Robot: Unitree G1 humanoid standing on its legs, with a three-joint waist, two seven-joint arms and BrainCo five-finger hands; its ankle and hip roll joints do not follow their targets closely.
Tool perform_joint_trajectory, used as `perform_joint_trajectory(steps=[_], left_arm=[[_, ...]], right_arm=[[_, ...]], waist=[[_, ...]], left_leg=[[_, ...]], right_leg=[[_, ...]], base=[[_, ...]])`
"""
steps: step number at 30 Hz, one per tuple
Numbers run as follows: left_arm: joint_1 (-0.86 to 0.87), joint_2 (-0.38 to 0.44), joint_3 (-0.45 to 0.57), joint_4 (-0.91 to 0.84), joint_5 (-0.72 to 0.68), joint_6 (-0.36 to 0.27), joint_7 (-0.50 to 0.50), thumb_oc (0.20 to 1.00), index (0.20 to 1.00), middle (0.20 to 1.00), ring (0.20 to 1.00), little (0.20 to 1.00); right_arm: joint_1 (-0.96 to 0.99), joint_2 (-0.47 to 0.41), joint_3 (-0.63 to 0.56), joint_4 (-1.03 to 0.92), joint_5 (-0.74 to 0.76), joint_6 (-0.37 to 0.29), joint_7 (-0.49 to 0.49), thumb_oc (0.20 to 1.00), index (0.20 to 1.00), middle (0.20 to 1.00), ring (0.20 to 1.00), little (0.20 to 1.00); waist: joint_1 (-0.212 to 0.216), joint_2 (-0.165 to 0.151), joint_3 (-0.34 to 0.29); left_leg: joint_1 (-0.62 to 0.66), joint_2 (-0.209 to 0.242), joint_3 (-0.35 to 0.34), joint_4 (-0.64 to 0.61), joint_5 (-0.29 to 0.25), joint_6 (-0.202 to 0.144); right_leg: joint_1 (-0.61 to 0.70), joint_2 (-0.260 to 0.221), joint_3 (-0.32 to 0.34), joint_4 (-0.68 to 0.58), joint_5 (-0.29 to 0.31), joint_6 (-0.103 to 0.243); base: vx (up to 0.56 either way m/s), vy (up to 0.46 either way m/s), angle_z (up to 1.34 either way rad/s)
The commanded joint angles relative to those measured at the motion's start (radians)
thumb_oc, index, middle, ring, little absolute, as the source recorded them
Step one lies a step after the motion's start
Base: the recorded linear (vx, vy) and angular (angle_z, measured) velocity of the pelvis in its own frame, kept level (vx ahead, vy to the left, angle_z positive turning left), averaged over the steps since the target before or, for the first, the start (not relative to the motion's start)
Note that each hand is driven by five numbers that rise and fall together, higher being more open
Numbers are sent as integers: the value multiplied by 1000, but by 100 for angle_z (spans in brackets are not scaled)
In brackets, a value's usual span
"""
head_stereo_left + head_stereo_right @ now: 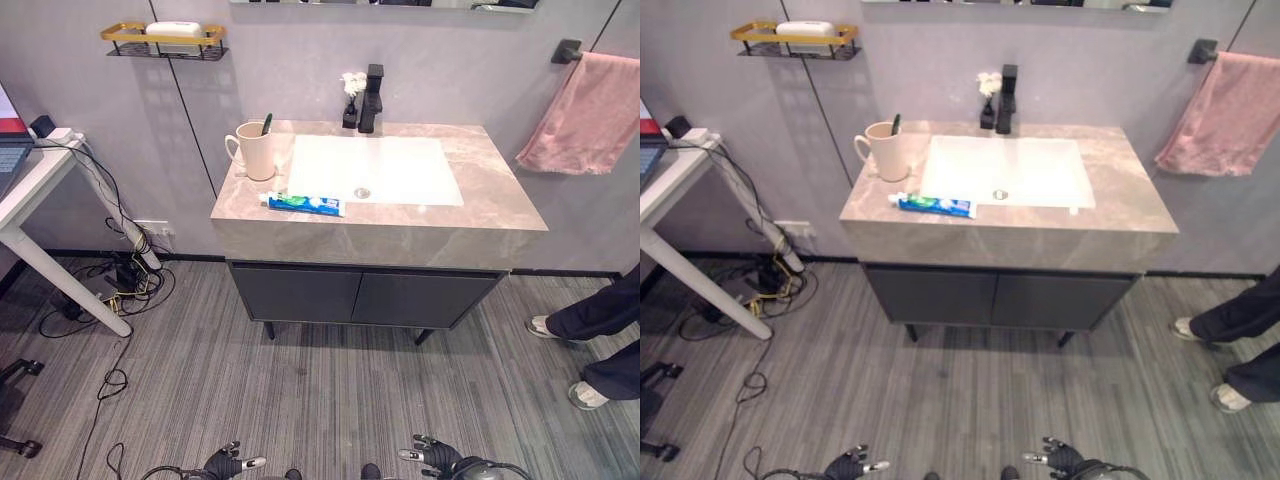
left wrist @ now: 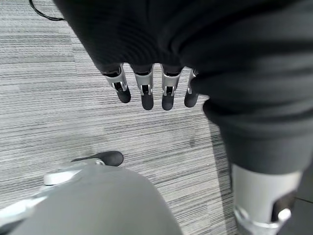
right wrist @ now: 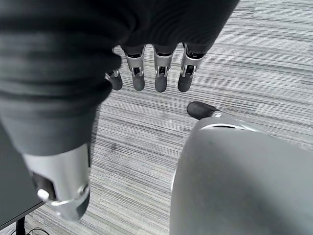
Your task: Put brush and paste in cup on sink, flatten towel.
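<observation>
A cream cup [image 1: 258, 150] stands on the left of the marble sink counter [image 1: 480, 170], with a dark-handled brush [image 1: 266, 124] upright in it. A blue and green paste tube [image 1: 305, 204] lies flat on the counter in front of the cup. A pink towel [image 1: 588, 112] hangs bunched on a rail at the right wall. My left hand [image 1: 228, 463] and right hand [image 1: 432, 455] hang low above the floor, far from the counter. Both are open and empty, fingers [image 2: 145, 93] straight in the left wrist view and fingers [image 3: 159, 78] straight in the right wrist view.
A white basin [image 1: 375, 168] with a black tap [image 1: 372, 98] fills the counter's middle. A white desk [image 1: 40, 185] with cables under it stands left. A person's legs and shoes [image 1: 590, 330] are at the right. A gold shelf [image 1: 165, 40] hangs on the wall.
</observation>
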Motion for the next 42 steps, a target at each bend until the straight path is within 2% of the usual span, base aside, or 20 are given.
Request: perform_joint_trajectory(steps=[1,4,8,9,11,12,14,16,17,18,19,20,25,31,34,37,38,39,40,42], left_arm=[[32,66,-1,-164,8,-58,14,1000,1000,1000,1000,1000],[76,120,3,-291,37,-58,9,1000,1000,1000,1000,1000],[92,145,17,-353,32,-51,11,1000,1000,1000,1000,1000],[104,154,25,-393,39,-47,5,1000,1000,1000,1000,1000],[100,153,39,-382,39,-48,12,1000,1000,1000,1000,1000],[92,149,39,-373,40,-50,17,1000,1000,1000,1000,1000],[89,147,45,-371,36,-51,21,1000,1000,1000,1000,1000],[77,140,50,-375,26,-55,33,1000,1000,1000,1000,1000],[81,139,52,-382,24,-53,36,1000,1000,1000,1000,1000],[82,140,52,-382,24,-53,36,1000,1000,1000,1000,1000],[82,140,48,-384,28,-49,36,1000,1000,1000,1000,1000],[76,143,45,-371,25,-52,38,1000,1000,1000,1000,1000],[75,136,45,-350,7,-52,38,1000,1000,1000,1000,1000],[88,142,49,-350,6,-50,39,1000,1000,1000,1000,1000],[90,148,49,-344,14,-48,37,1000,1000,1000,1000,1000],[91,159,46,-353,18,-41,36,1000,1000,1000,1000,1000],[90,160,46,-354,18,-41,35,1000,1000,1000,1000,1000],[68,164,34,-358,11,-43,43,1000,1000,1000,1000,1000],[49,161,29,-353,7,-47,49,1000,1000,1000,1000,1000],[43,161,16,-354,3,-53,52,1000,1000,1000,1000,1000]], right_arm=[[21,-8,4,-109,9,-70,-24,1000,1000,1000,1000,1000],[47,-32,-16,-211,20,-81,-30,1000,1000,1000,1000,1000],[45,-50,-13,-293,11,-74,-26,1000,1000,1000,1000,1000],[56,-67,-19,-356,0,-74,-24,1000,1000,1000,1000,1000],[48,-81,-13,-376,-1,-76,-25,1000,1000,1000,1000,1000],[33,-83,0,-371,-6,-79,-28,1000,1000,1000,1000,1000],[25,-85,6,-380,-11,-78,-30,1000,1000,1000,1000,1000],[2,-88,22,-383,-27,-76,-36,1000,1000,1000,1000,1000],[11,-93,33,-403,-43,-74,-27,1000,1000,1000,1000,1000],[11,-92,34,-403,-43,-74,-27,1000,1000,1000,1000,1000],[15,-97,40,-407,-52,-75,-29,1000,1000,1000,1000,1000],[17,-98,42,-406,-56,-75,-27,1000,1000,1000,1000,1000],[27,-126,46,-435,-84,-74,-20,1000,1000,1000,1000,1000],[36,-156,67,-469,-134,-76,-9,1000,1000,1000,1000,1000],[47,-166,75,-469,-152,-80,-8,1000,1000,1000,1000,1000],[66,-165,74,-477,-159,-84,-22,1000,1000,1000,1000,1000],[66,-165,73,-477,-159,-84,-22,1000,1000,1000,1000,1000],[57,-164,75,-464,-148,-90,-38,1000,1000,1000,1000,1000],[50,-170,80,-464,-155,-87,-41,1000,1000,1000,1000,1000],[46,-178,82,-456,-160,-89,-48,1000,1000,1000,1000,1000]], waist=[[8,-37,-10],[2,-44,19],[0,-39,51],[-4,-36,58],[-12,-41,60],[-20,-50,66],[-23,-51,73],[-28,-53,85],[-24,-65,69],[-25,-64,68],[-28,-62,60],[-33,-69,50],[-43,-52,23],[-53,-44,3],[-51,-39,-2],[-47,-48,2],[-51,-47,-1],[-41,-64,36],[-38,-64,51],[-27,-57,64]], left_leg=[[-66,-53,-71,117,-90,18],[-81,-77,-82,191,-127,34],[-77,-88,-73,240,-162,68],[-71,-91,-72,267,-183,75],[-48,-90,-61,261,-205,72],[-28,-94,-68,255,-216,69],[-16,-93,-69,257,-228,67],[10,-82,-78,259,-247,55],[23,-61,-78,264,-259,42],[23,-60,-79,264,-259,42],[20,-40,-86,285,-262,36],[18,-29,-92,281,-248,24],[59,34,-117,230,-212,-12],[109,104,-117,192,-150,-58],[99,135,-119,225,-73,-78],[-9,167,-107,384,82,-101],[-21,167,-113,395,78,-101],[-141,152,-88,495,85,-74],[-205,150,-36,424,36,-70],[-268,125,7,297,-12,-74]], right_leg=[[15,-52,45,76,-17,66],[-24,-74,57,188,-2,65],[-96,-95,81,351,72,59],[-142,-65,82,374,47,56],[-188,-60,18,251,48,52],[-231,-44,28,168,80,62],[-244,-45,32,130,114,73],[-276,-51,51,73,178,94],[-248,-37,12,59,157,79],[-246,-36,10,58,156,79],[-232,-2,33,61,145,68],[-225,7,33,57,140,64],[-213,31,-26,67,101,44],[-213,67,-49,116,35,17],[-201,96,-53,123,10,-4],[-148,117,-50,83,-9,-42],[-151,117,-54,82,-7,-43],[-114,109,-56,40,-8,-57],[-95,87,-65,15,-4,-46],[-64,65,-62,-17,-4,-30]], base=[[4,90,8],[15,105,9],[27,123,8],[166,113,-14],[216,5,-33],[202,-83,-20],[179,-74,14],[278,-158,24],[247,-173,4],[275,-223,9],[180,-152,11],[228,-192,19],[207,-133,36],[172,-112,1],[175,-132,-3],[125,-131,9],[58,-170,17],[58,-71,11],[112,-30,12],[122,181,51]])
